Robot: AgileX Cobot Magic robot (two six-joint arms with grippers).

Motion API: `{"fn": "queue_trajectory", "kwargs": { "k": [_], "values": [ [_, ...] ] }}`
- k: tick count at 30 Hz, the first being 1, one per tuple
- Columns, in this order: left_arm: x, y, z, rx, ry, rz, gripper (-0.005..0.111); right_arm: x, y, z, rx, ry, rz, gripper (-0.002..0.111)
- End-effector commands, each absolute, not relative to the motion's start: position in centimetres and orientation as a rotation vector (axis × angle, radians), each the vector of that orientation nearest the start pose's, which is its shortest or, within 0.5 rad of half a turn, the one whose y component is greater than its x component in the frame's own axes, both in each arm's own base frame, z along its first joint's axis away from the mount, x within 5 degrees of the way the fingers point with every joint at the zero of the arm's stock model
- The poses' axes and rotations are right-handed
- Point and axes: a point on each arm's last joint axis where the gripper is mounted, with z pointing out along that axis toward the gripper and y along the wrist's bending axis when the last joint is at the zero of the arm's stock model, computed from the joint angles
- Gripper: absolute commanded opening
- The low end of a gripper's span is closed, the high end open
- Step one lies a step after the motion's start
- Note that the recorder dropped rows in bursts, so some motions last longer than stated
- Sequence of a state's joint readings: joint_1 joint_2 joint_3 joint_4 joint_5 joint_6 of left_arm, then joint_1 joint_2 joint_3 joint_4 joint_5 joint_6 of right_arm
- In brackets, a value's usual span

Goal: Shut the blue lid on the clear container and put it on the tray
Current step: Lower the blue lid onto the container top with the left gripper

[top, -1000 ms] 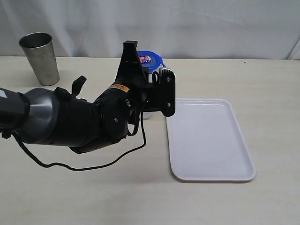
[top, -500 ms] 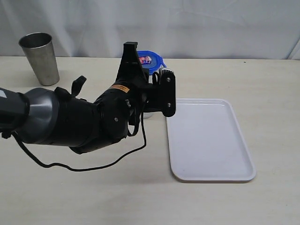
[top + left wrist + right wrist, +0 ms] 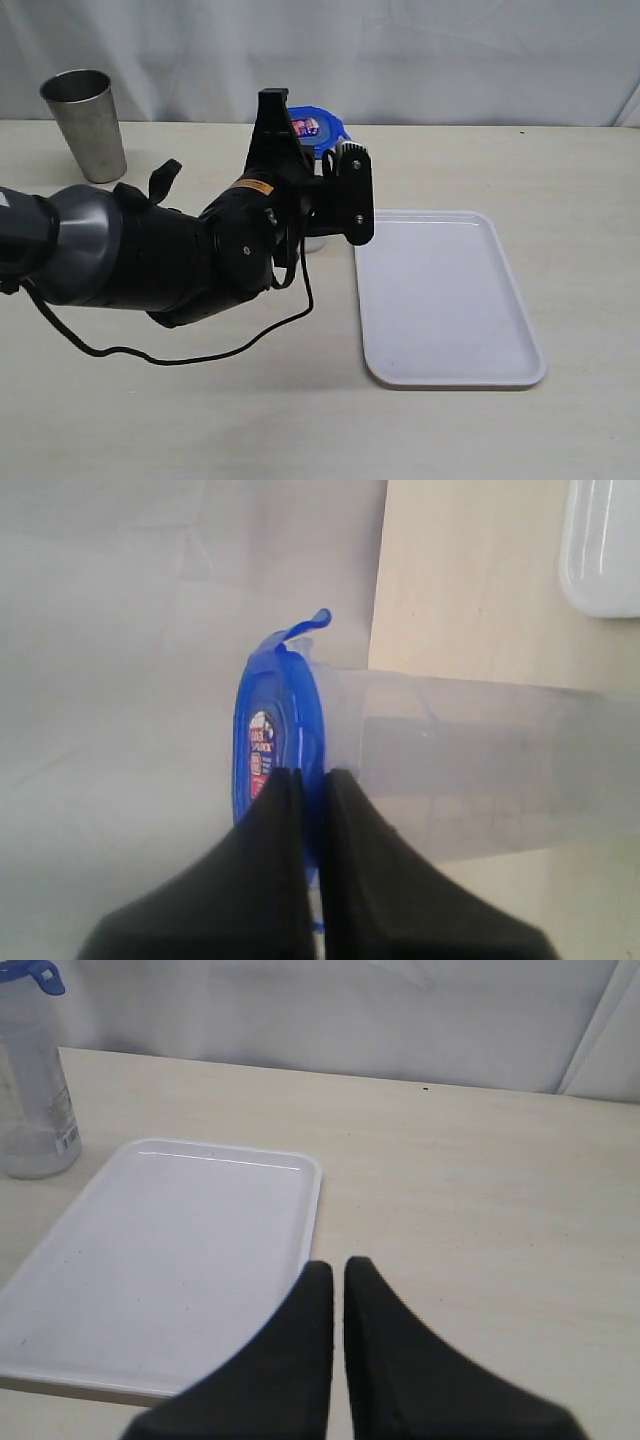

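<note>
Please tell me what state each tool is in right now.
Left tool: closed on the small bright blue plastic lid, at its edge.
Right tool: closed, holding nothing.

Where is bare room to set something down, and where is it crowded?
The tray is entirely bare. Open table lies right of the tray and in front of the left arm. Crowded: left of the tray, where the left gripper pinches the blue lid on the clear container.

Soft, even light filled the scene brightly, and the left arm [image 3: 150, 260] cast only a faint shadow on the table [image 3: 200, 420]. The tray [image 3: 440, 300] carried a mild sheen without harsh glare. Both wrist views rendered the near fingers [image 3: 250, 880] [image 3: 290, 1360] blurred and featureless.
</note>
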State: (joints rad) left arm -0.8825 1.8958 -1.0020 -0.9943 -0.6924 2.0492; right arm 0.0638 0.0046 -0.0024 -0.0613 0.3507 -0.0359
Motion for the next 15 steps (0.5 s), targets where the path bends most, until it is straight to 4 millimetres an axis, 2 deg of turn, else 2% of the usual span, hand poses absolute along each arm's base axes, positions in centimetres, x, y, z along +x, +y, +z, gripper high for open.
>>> {"fn": "queue_trajectory", "kwargs": {
  "k": [1,3,5,6,7,9,11,15],
  "values": [
    [28.23,-26.71,17.96,1.456,1.369,0.716,0.0,5.36,0.14,18.25,-0.126,1.819,-0.042,0.005],
    [28.23,-26.72,17.96,1.457,1.367,0.716,0.001,5.36,0.14,18.25,-0.126,1.819,-0.042,0.005],
    [28.23,-26.72,17.96,1.457,1.367,0.716,0.012,5.36,0.14,18.25,-0.126,1.819,-0.042,0.005],
    [28.23,-26.73,17.97,1.458,1.365,0.716,0.023,5.36,0.14,18.25,-0.126,1.819,-0.042,0.005],
    [28.23,-26.73,17.97,1.458,1.365,0.716,0.028,5.36,0.14,18.25,-0.126,1.819,-0.042,0.005],
    [28.23,-26.73,17.97,1.458,1.365,0.716,0.045,5.36,0.14,18.25,-0.126,1.819,-0.042,0.005],
    [28.25,-26.7,18.01,1.451,1.366,0.72,0.053,5.36,0.14,18.25,-0.126,1.819,-0.042,0.005],
    [28.42,-26.46,18.29,1.411,1.368,0.756,0.056,5.36,0.14,18.25,-0.126,1.819,-0.042,0.005]
  ]
}}
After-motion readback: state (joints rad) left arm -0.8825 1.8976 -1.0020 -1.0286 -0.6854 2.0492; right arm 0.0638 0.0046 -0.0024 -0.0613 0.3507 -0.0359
